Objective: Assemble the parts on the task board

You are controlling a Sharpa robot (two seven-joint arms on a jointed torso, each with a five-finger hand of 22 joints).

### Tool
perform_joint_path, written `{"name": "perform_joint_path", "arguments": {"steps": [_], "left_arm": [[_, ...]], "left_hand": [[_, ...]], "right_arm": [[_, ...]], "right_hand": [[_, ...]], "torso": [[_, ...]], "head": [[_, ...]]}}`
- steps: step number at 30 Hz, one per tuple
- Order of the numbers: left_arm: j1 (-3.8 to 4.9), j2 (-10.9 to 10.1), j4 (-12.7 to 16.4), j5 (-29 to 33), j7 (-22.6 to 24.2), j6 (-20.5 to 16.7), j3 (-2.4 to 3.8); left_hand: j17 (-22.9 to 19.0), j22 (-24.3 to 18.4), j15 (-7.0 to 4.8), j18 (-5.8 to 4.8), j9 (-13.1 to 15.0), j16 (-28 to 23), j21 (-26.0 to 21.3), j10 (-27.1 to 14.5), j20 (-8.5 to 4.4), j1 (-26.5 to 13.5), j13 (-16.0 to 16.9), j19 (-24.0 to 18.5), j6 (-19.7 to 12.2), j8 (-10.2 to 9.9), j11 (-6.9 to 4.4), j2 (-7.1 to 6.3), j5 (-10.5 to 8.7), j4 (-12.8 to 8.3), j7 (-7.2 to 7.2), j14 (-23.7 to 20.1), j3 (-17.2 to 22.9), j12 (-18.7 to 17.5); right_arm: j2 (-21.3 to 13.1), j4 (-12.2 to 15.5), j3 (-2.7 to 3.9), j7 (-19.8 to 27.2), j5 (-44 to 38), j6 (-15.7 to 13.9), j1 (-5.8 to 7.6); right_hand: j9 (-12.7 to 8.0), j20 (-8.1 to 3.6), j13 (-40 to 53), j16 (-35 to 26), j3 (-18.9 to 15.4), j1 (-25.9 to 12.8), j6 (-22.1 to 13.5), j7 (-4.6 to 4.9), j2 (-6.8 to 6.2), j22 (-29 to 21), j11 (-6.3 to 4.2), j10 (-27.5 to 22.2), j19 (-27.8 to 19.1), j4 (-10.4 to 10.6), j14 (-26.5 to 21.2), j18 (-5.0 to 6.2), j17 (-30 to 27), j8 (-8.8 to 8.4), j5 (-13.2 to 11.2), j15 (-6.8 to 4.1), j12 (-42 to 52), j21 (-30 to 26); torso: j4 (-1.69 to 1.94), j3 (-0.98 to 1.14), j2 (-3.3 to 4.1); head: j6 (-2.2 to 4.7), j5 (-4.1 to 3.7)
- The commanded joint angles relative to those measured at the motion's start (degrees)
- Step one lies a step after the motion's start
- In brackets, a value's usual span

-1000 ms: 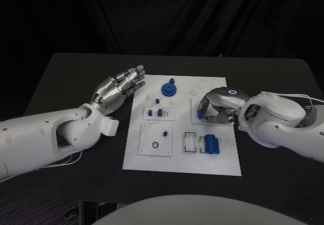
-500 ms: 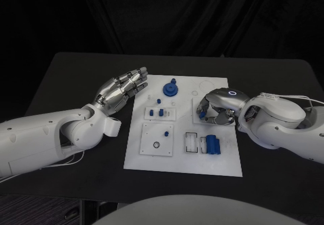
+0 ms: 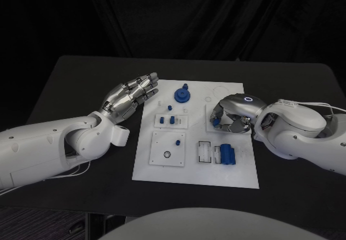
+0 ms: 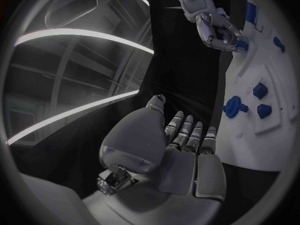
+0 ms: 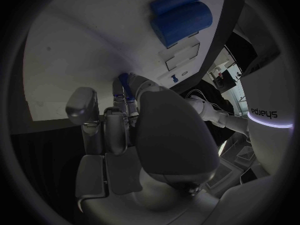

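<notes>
Over on the right side of the task board, the right hand is curled down over a small blue part, fingertips pinching it above the plate. That hand's clearly the nearer one. Left hand hangs open, fingers apart and empty, just off the board's left edge. Two blue cylinders sit nearer the robot.
</notes>
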Motion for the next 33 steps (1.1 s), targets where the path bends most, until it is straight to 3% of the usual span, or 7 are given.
{"name": "perform_joint_path", "arguments": {"steps": [1, 9, 13, 23, 28, 33], "left_arm": [[-0.18, 0.1, 0.0, -0.1, 5.3, 1.3, 0.03], [-0.26, -0.2, 0.0, -0.1, 5.4, 1.0, 0.03], [-0.28, -0.3, 0.0, -0.1, 5.3, 0.9, 0.03], [-0.30, -0.4, 0.1, 0.1, 5.2, 0.7, 0.03], [-0.31, -0.3, -0.1, 0.3, 5.4, 0.8, 0.03], [-0.37, 0.0, -0.3, 0.9, 5.6, 0.9, 0.03]], "left_hand": [[0.1, 0.0, 0.40, -0.57, 0.1, 0.2, -0.2, -0.3, 0.39, -0.4, 0.0, -0.1, -0.1, 0.1, 0.21, 0.14, 0.20, -0.3, 0.48, 0.1, 0.0, 0.2], [0.1, 0.0, 0.43, -0.50, 0.1, 0.1, -0.2, -0.5, 0.47, -1.4, 0.0, -0.1, -0.2, 0.1, 0.28, 0.32, -0.25, 0.4, 0.60, 0.0, -0.2, 0.4], [0.0, 0.0, 0.40, -0.50, 0.1, 0.0, -0.2, -0.5, 0.45, -1.5, 0.0, -0.1, -0.1, 0.1, 0.23, 0.32, -0.27, 0.5, 0.64, 0.0, -0.3, 0.4], [0.1, 0.0, 0.42, -0.48, 0.1, 0.2, -0.2, -0.5, 0.49, -2.2, 0.0, -0.1, -0.2, 0.1, 0.33, 0.59, -0.62, 1.2, 0.56, 0.0, -0.5, 0.7], [0.0, 0.0, 0.49, -0.48, 0.0, 0.2, -0.2, -0.8, 0.55, -3.3, 0.0, -0.1, -0.4, 0.0, 0.44, 0.93, -1.25, 2.6, 0.40, 0.0, -0.9, 0.9], [0.0, 0.0, 0.45, -0.51, 0.0, 0.3, -0.2, -1.0, 0.47, -4.6, 0.0, -0.1, -0.5, 0.0, 0.45, 1.30, -2.19, 5.5, 0.45, -0.1, -1.9, 1.4]], "right_arm": [[-0.3, 0.7, -0.02, 0.4, 0.0, -2.2, -0.19], [-1.4, 2.4, 0.00, 1.1, 0.0, -4.8, 0.21], [-1.9, 3.8, 0.00, 1.6, 0.0, -6.5, 1.54], [-1.9, 6.7, 0.01, 2.6, 0.2, -8.3, 4.52], [-0.4, 7.7, 0.00, 3.4, 1.1, -7.7, 4.69], [2.5, 7.8, 0.00, 4.3, 0.2, -6.3, 3.73]], "right_hand": [[0.7, -0.53, 0.7, 0.1, 0.6, 1.4, 0.8, -0.08, 0.74, 7.1, -1.08, 1.7, 0.1, -0.6, 2.6, -0.60, 4.4, 0.49, -0.7, -0.49, 0.4, 0.1], [1.5, -0.73, 1.1, 0.0, 1.3, 1.1, 1.4, -0.25, 0.66, 7.2, -1.30, 2.4, 0.2, -1.1, 2.6, -0.66, 4.4, 0.88, -2.0, -0.67, 0.3, 0.4], [2.2, -0.85, 1.5, -0.3, 2.0, 1.0, 1.8, -0.39, 0.89, 7.1, -1.47, 2.9, 0.1, -1.4, 2.5, -0.65, 4.1, 1.15, -4.0, -0.80, 0.0, 0.4], [2.7, -0.93, 1.7, -0.3, 2.2, 0.5, 2.3, -0.51, 0.79, 7.3, -1.61, 3.4, 0.2, -1.4, 2.6, -0.76, 4.1, 1.39, -5.1, -0.90, -0.1, 1.0], [2.8, -0.94, 1.8, -0.2, 2.3, 0.4, 2.3, -0.53, 0.79, 7.2, -1.64, 3.4, 0.2, -1.3, 2.6, -0.75, 4.2, 1.42, -5.2, -0.91, -0.2, 0.9], [2.8, -0.95, 1.8, -0.2, 2.3, 0.4, 2.3, -0.54, 0.76, 7.2, -1.64, 3.4, 0.1, -1.4, 2.6, -0.72, 4.3, 1.40, -5.2, -0.92, -0.2, 0.8]], "torso": [[-0.07, 0.03, 0.01], [-0.10, 0.05, 0.04], [-0.11, 0.04, -0.03], [-0.11, -0.05, -0.05], [-0.09, -0.06, -0.02], [-0.01, -0.05, -0.03]], "head": [[0.00, 0.25], [0.00, 0.69], [0.00, 0.89], [0.00, 1.16], [0.00, 1.52], [0.00, 2.09]]}}
